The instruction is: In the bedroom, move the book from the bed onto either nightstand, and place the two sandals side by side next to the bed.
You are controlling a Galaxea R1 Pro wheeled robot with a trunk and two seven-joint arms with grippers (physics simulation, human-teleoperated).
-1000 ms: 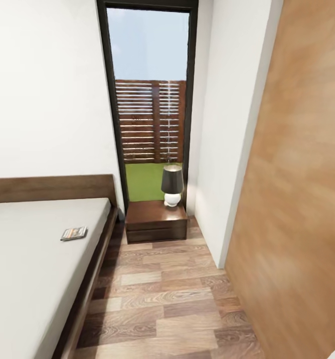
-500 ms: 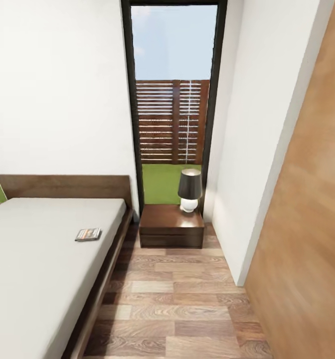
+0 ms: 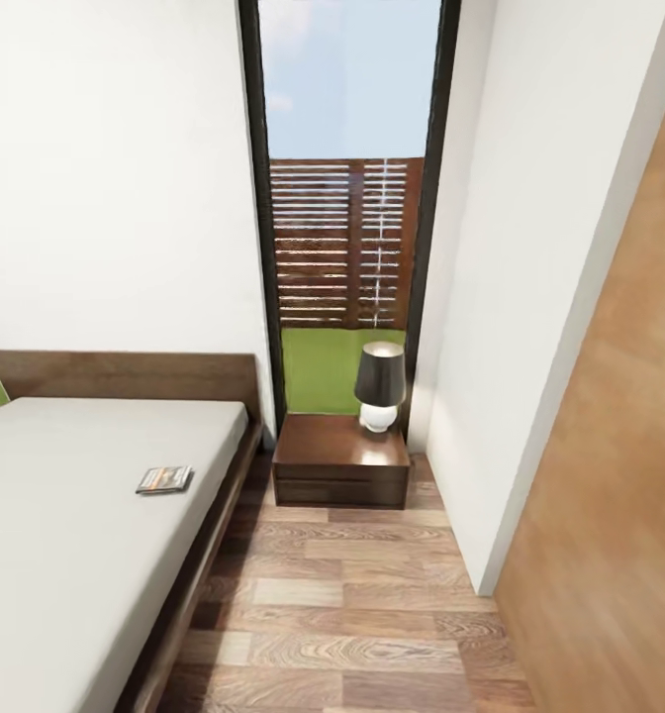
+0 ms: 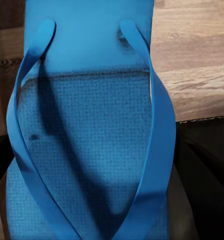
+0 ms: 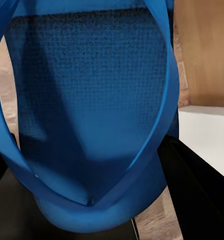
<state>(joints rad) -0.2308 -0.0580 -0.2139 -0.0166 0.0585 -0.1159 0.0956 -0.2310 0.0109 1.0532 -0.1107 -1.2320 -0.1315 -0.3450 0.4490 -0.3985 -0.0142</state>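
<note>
Each claw apparently held a soft, light blue sandal (image 4: 87, 140) (image 5: 87, 115), jaws hidden, while the thin book (image 3: 164, 479), best pinched at its edge, lay on the bed (image 3: 65, 555) at eleven o'clock.

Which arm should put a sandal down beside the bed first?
Left, probably. The bed lies on the robot's left, floor alongside it. The left sandal and the right sandal each sit close before their wrist cameras.

You have the bed (image 3: 65, 515) at your left, with the book (image 3: 164, 479) lying on it near its right edge. Beyond the bed's far right corner stands the nightstand (image 3: 340, 463), a lamp (image 3: 379, 388) on its far right corner, the window (image 3: 344, 208) behind.
</note>
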